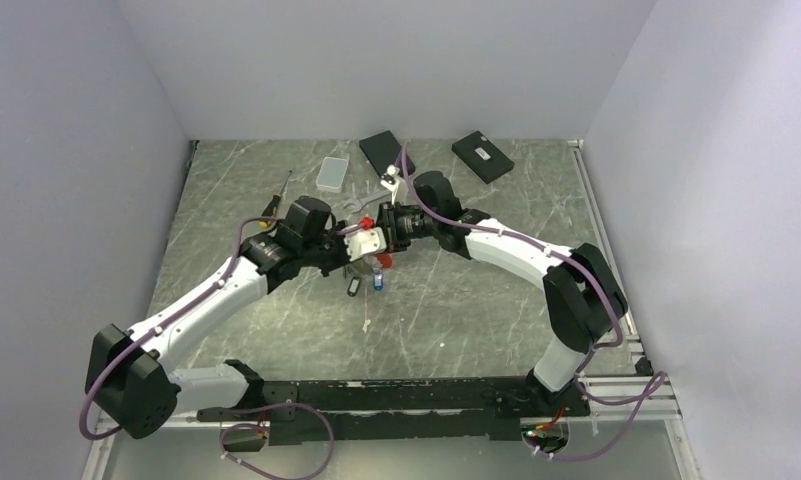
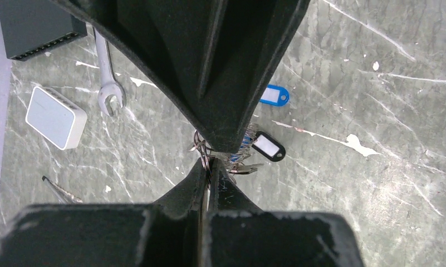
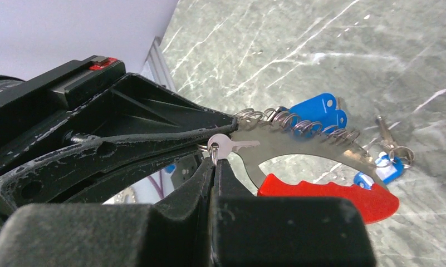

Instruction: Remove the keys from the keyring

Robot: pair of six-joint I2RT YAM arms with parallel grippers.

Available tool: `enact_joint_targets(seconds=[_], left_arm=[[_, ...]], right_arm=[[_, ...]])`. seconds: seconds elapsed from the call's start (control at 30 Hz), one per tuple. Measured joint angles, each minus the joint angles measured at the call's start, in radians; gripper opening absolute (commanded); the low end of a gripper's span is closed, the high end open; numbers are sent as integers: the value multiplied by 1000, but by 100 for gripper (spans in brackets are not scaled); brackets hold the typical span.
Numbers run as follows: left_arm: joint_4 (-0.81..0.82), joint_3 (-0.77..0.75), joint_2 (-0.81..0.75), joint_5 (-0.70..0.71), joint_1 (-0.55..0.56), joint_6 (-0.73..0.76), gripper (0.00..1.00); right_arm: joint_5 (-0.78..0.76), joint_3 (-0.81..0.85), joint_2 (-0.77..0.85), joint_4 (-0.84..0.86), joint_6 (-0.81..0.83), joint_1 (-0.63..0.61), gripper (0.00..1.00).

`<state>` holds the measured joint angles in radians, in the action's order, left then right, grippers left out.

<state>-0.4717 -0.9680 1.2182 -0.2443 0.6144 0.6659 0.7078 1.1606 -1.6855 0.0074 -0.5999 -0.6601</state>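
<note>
While most keys [image 3: 315, 108] hang on the keyring [image 3: 332, 197], work looks barely begun.
Keyring held aloft near the wrench [image 2: 106, 78]; left gripper [image 2: 207, 167] pinches its end, right gripper [image 3: 215, 164] pinches one silver key [image 3: 231, 146]; one blue key [image 3: 387, 169] apparently lies loose beyond.

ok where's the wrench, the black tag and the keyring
wrench [image 2: 102, 58], left wrist view, shaft
black tag [image 2: 268, 148], left wrist view, white label
keyring [image 3: 326, 194], right wrist view, red grip
</note>
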Motion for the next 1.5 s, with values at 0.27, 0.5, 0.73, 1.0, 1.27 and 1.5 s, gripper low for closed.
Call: enact_joint_targets(seconds=[0.27,0.5,0.73,1.0,1.27,1.5], left_arm=[[75,68,-32,-21,-5,5,0],[150,156,-98,-32,-3,83,0],[183,195,-149,-44,13,174,0],[215,211,-171,-67,18,213,0],[232,211,-174,-75,18,212,0],[238,211,-174,-81,19,213,0]], right_arm=[[69,0,-32,24,-26,9,0],[106,0,-48,28,-39,10,10],[138,0,-53,28,-40,15,21],[166,0,-31,19,-23,25,26],[168,0,-18,19,-18,30,31],[193,-1,-16,21,-33,41,27]])
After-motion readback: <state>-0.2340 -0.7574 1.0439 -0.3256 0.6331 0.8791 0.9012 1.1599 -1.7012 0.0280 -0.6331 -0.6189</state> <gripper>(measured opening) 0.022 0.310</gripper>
